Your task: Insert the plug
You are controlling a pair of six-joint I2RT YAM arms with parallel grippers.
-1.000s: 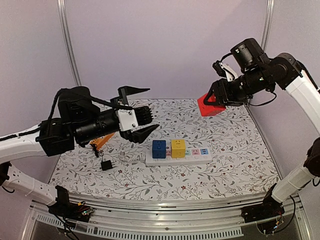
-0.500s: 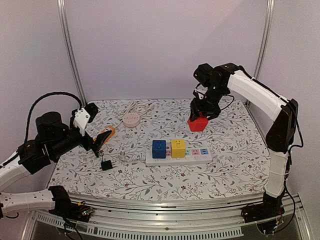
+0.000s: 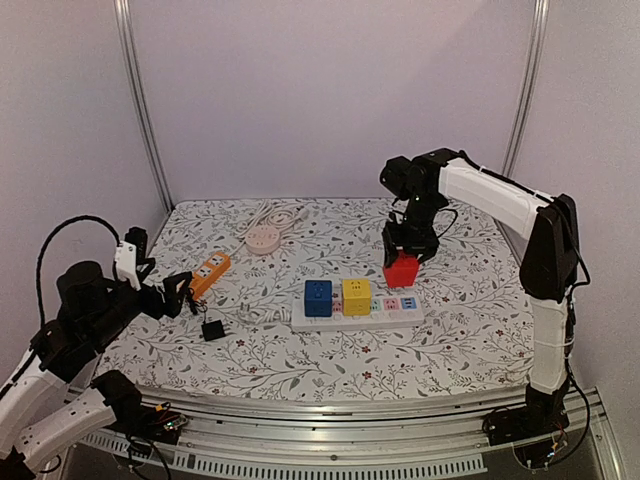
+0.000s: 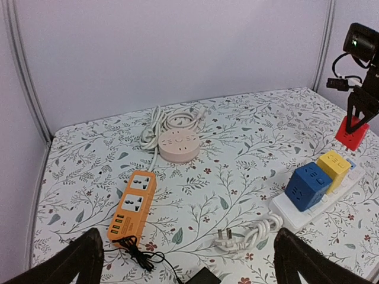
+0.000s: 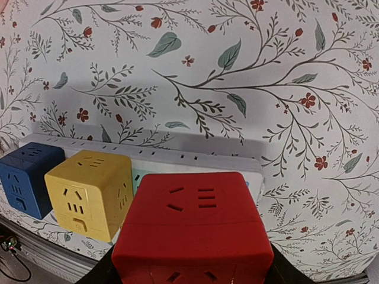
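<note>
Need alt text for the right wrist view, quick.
A red cube plug, gripped in the right tool, fills the lower centre, overlapping a white power strip. A yellow cube and a blue cube sit on the strip at left, over a floral tablecloth.

I note a white cloth point(image 3: 470, 330) printed with grey-green vines and small red flowers. The red cube point(image 5: 192, 231) is one plain colour all over. On the white strip point(image 3: 357, 320) I see a blue cube point(image 3: 318, 297), a yellow cube point(image 3: 356, 296), and pink, green and blue socket faces. The second strip point(image 4: 134, 204) is orange with a black cord. The round hub point(image 4: 176, 144) is pale pink with a white cord.
</note>
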